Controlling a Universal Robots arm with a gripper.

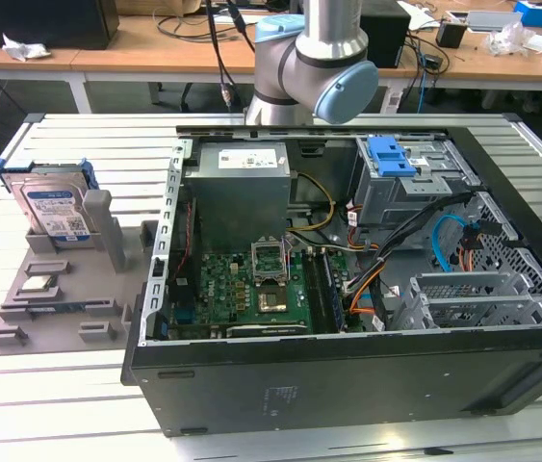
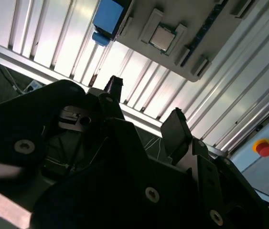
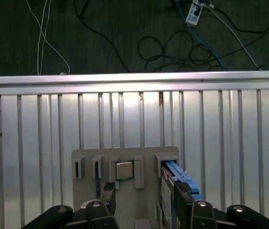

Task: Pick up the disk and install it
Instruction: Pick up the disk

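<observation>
disk: upright in the grey tray, by the worktop edge at the exterior view's left
end effector: wide, empty, apart from the disk
computer case: open

in the exterior view your arm comes down as an upright silver tube into a grey joint housing, and the pale blue cap on that joint faces the exterior view's right, tilted a little toward the camera. in both wrist views your gripper points away from the lens with its two black fingers well apart — the jaws stand open, closed on nothing — and the dark, bolted linkage behind them sits in the near foreground.
</observation>
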